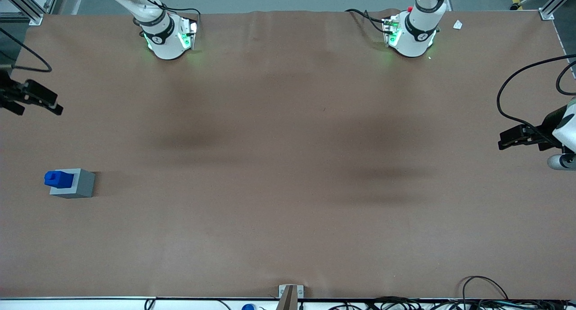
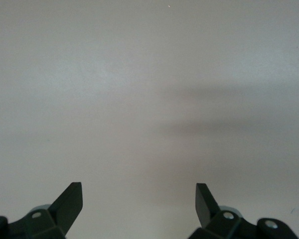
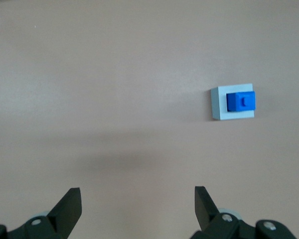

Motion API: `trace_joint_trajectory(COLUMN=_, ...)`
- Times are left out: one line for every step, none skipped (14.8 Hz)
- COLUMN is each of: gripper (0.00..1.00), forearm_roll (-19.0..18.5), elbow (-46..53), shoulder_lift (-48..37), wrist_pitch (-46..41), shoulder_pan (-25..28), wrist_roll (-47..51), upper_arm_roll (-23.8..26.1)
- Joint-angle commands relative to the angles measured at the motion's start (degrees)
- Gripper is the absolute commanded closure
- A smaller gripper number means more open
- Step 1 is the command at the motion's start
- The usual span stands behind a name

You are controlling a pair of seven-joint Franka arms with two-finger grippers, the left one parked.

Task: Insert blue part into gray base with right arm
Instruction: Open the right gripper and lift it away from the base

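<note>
Front view shows the right arm [image 1: 155, 26] rising from its green-lit base at the edge of the table farthest from the camera, and its upper links leave the picture above. Its gripper [image 1: 57, 107] comes back into the picture at the working arm's end of the table, black, held above the brown table cover [image 1: 288, 188] and touching nothing. A black cable [image 1: 27, 53] loops near it.

Right wrist view looks straight down at the table cover, so the wrist is turned downward. The gripper [image 3: 137, 204] has its two dark fingers [image 3: 67, 206] wide apart, with only bare cover between them.

The gray base [image 1: 74, 184] stands on the cover nearer to the front camera than the gripper, well apart from it and lower. The blue part [image 1: 58, 178] sits in the top face of the base, with its narrower stub pointing up. In the right wrist view the same pair is seen from above: the gray base [image 3: 232, 102] is a light square and the blue part [image 3: 240, 101] is set in its centre. Both lie off to one side of the open fingers, not under them.
</note>
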Motion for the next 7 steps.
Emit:
trace_joint_trajectory(gripper=0.00, forearm_roll=-1.0, elbow=-0.5, shoulder_lift=-1.8, wrist_pitch=-1.0, shoulder_pan=0.2, wrist_roll=1.5, upper_arm_roll=0.1)
trace_joint_trajectory(gripper=0.00, forearm_roll=-1.0, elbow=0.5, shoulder_lift=-1.6, wrist_pitch=-1.0, shoulder_pan=0.4, wrist_roll=2.0, upper_arm_roll=0.2)
trace_joint_trajectory(gripper=0.00, forearm_roll=-0.9, elbow=1.8, shoulder_lift=-1.3, wrist_pitch=-1.2, shoulder_pan=0.4, wrist_roll=2.5, upper_arm_roll=0.1)
trace_joint_trajectory(gripper=0.00, forearm_roll=-1.0, elbow=2.2, shoulder_lift=-1.3, wrist_pitch=-2.0, shoulder_pan=0.4, wrist_roll=2.6, upper_arm_roll=0.1)
trace_joint_trajectory(gripper=0.00, forearm_roll=-1.1, elbow=2.4, shoulder_lift=-1.2, wrist_pitch=-2.3, shoulder_pan=0.4, wrist_roll=2.7, upper_arm_roll=0.1)
trace_joint_trajectory(gripper=0.00, forearm_roll=-1.1, elbow=2.7, shoulder_lift=-1.2, wrist_pitch=-2.3, shoulder_pan=0.4, wrist_roll=2.7, upper_arm_roll=0.1)
trace_joint_trajectory(gripper=0.00, forearm_roll=-1.2, elbow=3.5, shoulder_lift=-1.2, wrist_pitch=-2.6, shoulder_pan=0.5, wrist_roll=2.7, upper_arm_roll=0.0)
